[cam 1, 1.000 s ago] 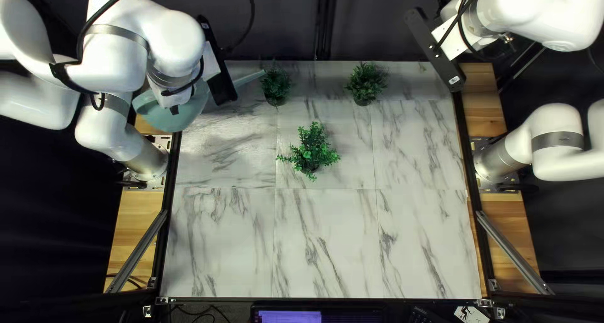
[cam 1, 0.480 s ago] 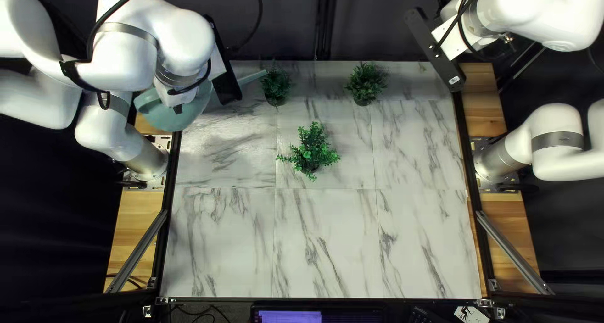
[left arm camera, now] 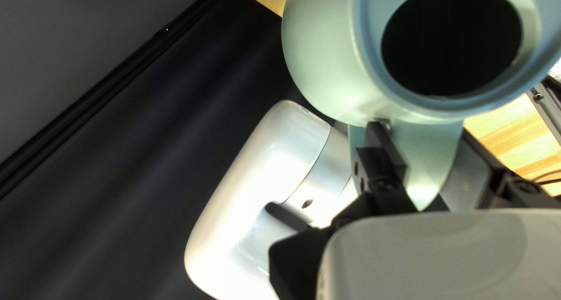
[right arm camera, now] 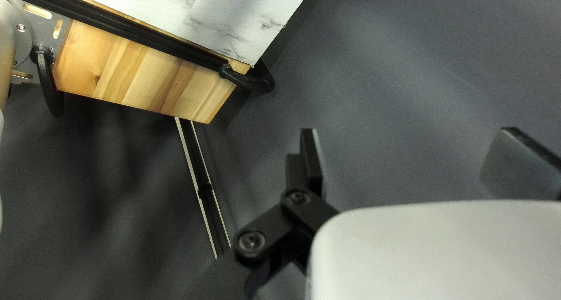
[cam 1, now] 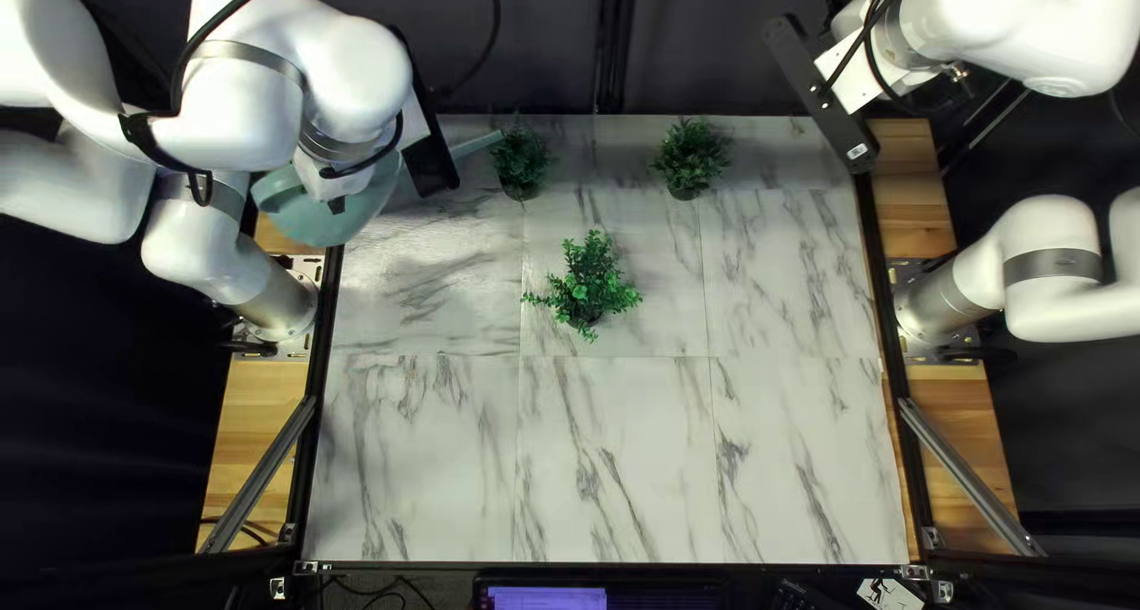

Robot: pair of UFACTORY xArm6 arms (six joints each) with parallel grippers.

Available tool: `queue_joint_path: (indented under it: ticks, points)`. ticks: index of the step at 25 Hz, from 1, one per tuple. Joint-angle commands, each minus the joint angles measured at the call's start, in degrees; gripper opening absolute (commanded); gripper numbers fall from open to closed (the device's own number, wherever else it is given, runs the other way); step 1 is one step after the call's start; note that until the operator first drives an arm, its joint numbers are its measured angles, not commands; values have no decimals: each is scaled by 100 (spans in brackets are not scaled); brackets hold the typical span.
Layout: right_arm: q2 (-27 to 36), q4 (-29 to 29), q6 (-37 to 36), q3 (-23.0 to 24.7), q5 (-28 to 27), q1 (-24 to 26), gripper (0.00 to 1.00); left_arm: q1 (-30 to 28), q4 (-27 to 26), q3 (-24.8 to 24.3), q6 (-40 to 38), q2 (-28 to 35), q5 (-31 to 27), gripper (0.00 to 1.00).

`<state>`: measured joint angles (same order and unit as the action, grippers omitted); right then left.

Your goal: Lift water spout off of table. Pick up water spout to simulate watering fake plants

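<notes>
Top left view: 3 plants (cam 1: pixel 584 280) (green) w/ 1 spout (cam 1: pixel 297 220).

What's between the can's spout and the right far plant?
In the top left view, the left far plant lies between the spout and the right far plant, right by the spout's tip there. Neither wrist view shows that stretch.

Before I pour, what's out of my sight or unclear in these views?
- Water inside the watering can: left wrist view, opening too dark.
- Left end effector's hold on the handle: left wrist view, contact obscured by overlapping parts.
- Spout's near end: top left view, behind the left arm.
- Nearest plant's pot: top left view, mostly under leaves.
</notes>
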<state>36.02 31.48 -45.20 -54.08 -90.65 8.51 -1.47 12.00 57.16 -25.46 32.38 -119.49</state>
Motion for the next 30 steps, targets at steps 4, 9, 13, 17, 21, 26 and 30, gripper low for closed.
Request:
queue_joint_path:
  ticks: [4,9,13,17,21,26,30]
  points:
    - [0,0,0,0,0,0,100,-13,20,58,0,-15,-47,0]
    - [0,0,0,0,0,0,100,-18,-34,-81,-58,0,23,0]
    - [0,0,0,0,0,0,100,-2,-107,-352,-103,88,175,0]
    - [0,0,0,0,0,0,100,-2,-178,-545,-145,155,273,0]
    - [0,0,0,0,0,0,100,-3,-236,-722,-187,231,350,0]
    - [0,0,0,0,0,0,100,0,-297,-833,-218,198,446,0]
    - [0,0,0,0,0,0,100,25,-308,-768,-172,127,410,0]
